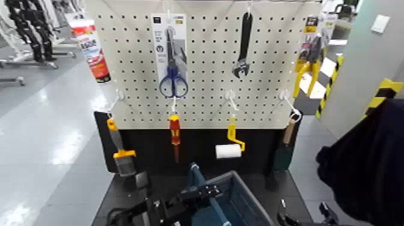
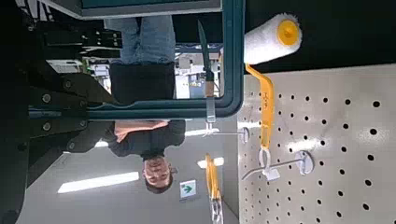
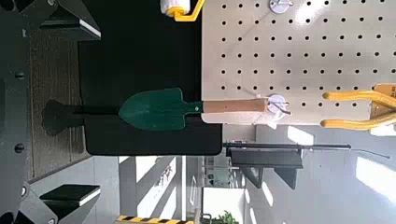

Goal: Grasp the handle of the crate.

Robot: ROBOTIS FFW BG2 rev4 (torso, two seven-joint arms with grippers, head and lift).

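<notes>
The blue-grey crate (image 1: pixel 243 204) stands on the dark table below the pegboard, at the bottom centre of the head view. Its thin teal handle (image 1: pixel 194 175) stands raised at the crate's left end. My left gripper (image 1: pixel 202 193) is right at that bar, shut on the handle as far as I can see. In the left wrist view the handle (image 2: pixel 233 65) runs as a teal bar with a corner, past the dark fingers (image 2: pixel 65 98). My right gripper (image 1: pixel 303 217) waits low at the right, off the crate. The right wrist view shows its fingers wide apart, holding nothing.
A white pegboard (image 1: pixel 210 108) behind the crate carries scissors (image 1: pixel 173 75), a wrench (image 1: pixel 243 54), a red screwdriver (image 1: pixel 175 135), a yellow paint roller (image 1: pixel 231 147), a paint brush and a green trowel (image 3: pixel 163 107). A person (image 2: pixel 149 140) stands beyond. A dark bulky shape (image 1: pixel 367 162) fills the right side.
</notes>
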